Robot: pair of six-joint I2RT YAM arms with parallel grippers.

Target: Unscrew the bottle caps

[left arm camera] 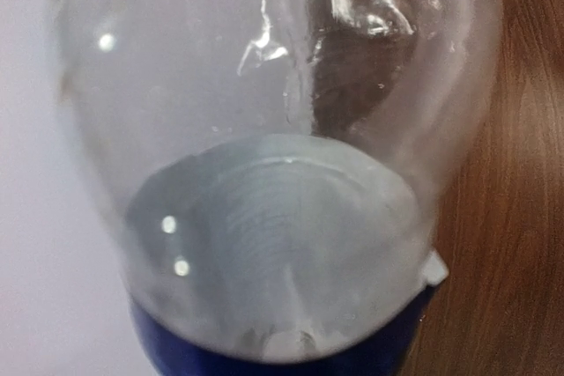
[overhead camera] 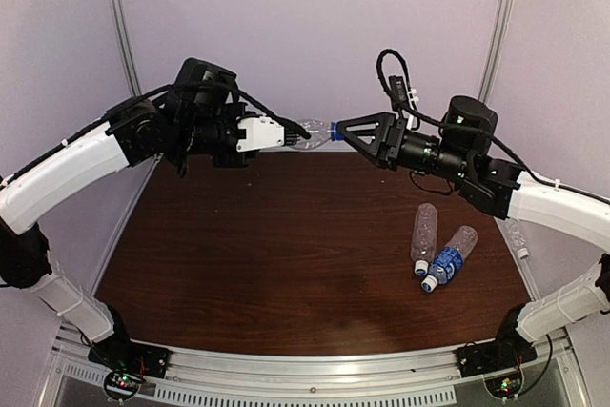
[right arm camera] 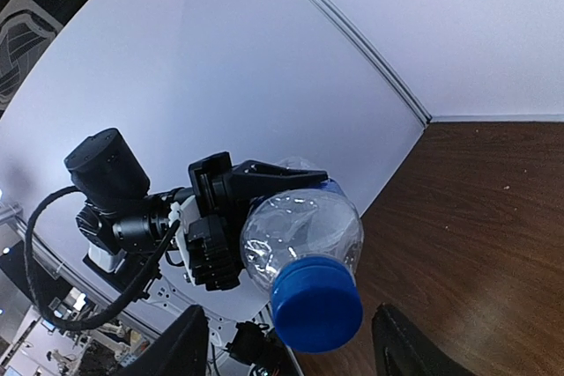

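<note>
My left gripper (overhead camera: 297,132) holds a clear crinkled bottle (overhead camera: 310,133) level in the air over the table's far edge, shut on its body. The bottle's dark blue cap (overhead camera: 333,130) points at my right gripper (overhead camera: 345,131). In the right wrist view the cap (right arm camera: 317,304) sits between my right gripper's (right arm camera: 289,328) two dark fingertips (right arm camera: 181,345), with a gap on each side, so the gripper is open around it. The black left fingers (right arm camera: 264,178) clamp the bottle (right arm camera: 300,231) behind the cap. The bottle (left arm camera: 264,85) fills the left wrist view and hides the left fingers there.
Two more bottles lie on the brown table (overhead camera: 267,254) at the right: an unlabelled one (overhead camera: 424,231) and a blue-labelled one (overhead camera: 448,259), each with a white cap (overhead camera: 430,285) towards me. Another clear bottle (overhead camera: 516,235) lies at the table's right edge, by the right arm.
</note>
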